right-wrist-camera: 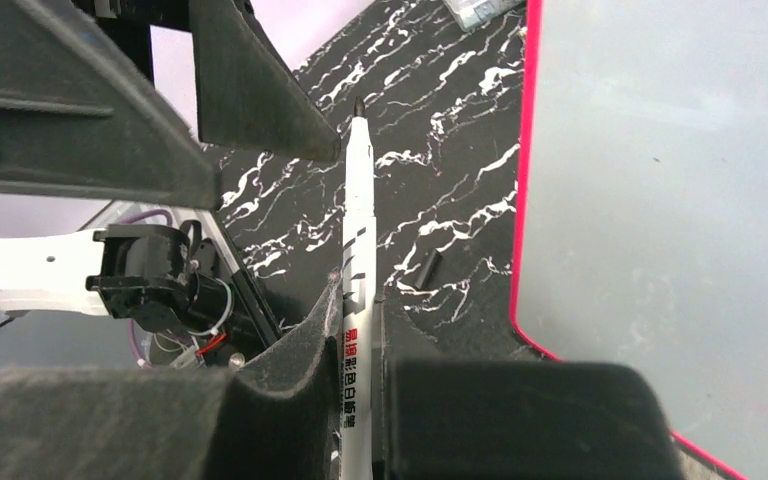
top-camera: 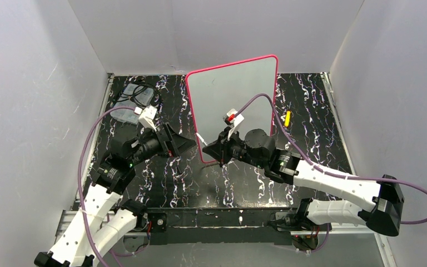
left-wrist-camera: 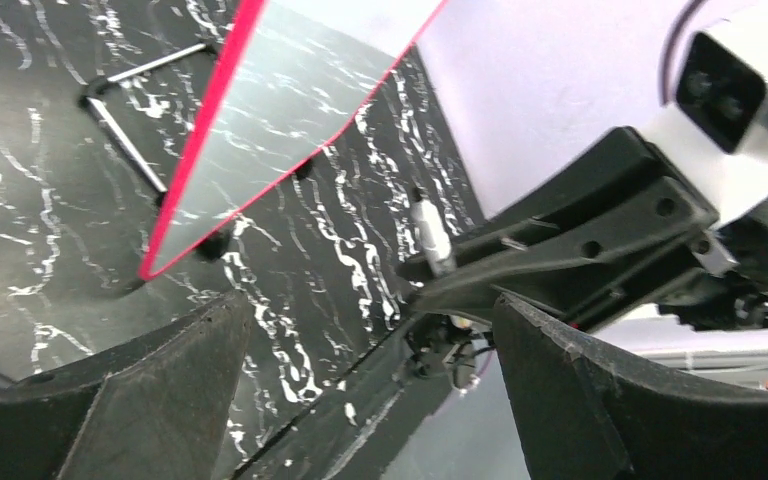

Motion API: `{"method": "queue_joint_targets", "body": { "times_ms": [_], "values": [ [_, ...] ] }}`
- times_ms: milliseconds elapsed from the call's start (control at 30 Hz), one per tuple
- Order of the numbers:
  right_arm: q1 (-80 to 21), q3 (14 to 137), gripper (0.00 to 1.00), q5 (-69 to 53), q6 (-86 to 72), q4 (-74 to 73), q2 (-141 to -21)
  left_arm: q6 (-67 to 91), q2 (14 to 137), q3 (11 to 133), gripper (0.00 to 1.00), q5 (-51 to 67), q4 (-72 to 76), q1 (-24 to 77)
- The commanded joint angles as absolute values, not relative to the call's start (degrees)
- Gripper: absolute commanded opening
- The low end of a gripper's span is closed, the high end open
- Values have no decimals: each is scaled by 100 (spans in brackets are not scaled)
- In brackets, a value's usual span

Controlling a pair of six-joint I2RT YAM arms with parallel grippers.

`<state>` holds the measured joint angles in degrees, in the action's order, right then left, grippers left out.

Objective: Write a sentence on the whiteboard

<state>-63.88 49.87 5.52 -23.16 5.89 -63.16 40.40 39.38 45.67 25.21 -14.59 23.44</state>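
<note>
The whiteboard [top-camera: 244, 83] stands upright mid-table, with a thin pink-red frame. Its face [right-wrist-camera: 660, 200] is blank; no sentence shows on it. My right gripper [top-camera: 214, 148] hovers at the board's lower left corner, shut on a white marker [right-wrist-camera: 358, 230] whose bare dark tip points toward the left arm. My left gripper [top-camera: 185, 143] is just left of that tip, open, with nothing between its fingers [left-wrist-camera: 160, 400]. In the left wrist view the marker [left-wrist-camera: 430, 235] sticks out of the right gripper [left-wrist-camera: 560, 240], and the board [left-wrist-camera: 260, 130] leans across the upper left.
A small black cap-like piece [right-wrist-camera: 422, 270] lies on the black marbled table near the board's foot. A clear plastic box with black cables [top-camera: 130, 100] sits at the back left. A yellow object [top-camera: 287, 118] lies right of the board. White walls enclose the table.
</note>
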Motion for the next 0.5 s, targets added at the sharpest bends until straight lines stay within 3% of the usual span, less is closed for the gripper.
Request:
{"method": "queue_joint_targets", "body": {
  "times_ms": [0, 333, 367, 467],
  "values": [
    [-6407, 5334, 1, 356, -2238, 1287, -6429, 4619, 3801, 4552, 89, 2975, -1119, 2455],
    [-6407, 5326, 1, 309, -2212, 1389, -6461, 5251, 4019, 4271, 86, 3080, -234, 2699],
    [-6407, 5326, 1, 283, -2202, 1393, -6460, 5300, 4057, 4271, 83, 3037, -192, 2731],
    [-6407, 5296, 1, 166, -2164, 1439, -6456, 5404, 4226, 4318, 62, 2987, -38, 2905]
  ]
}}
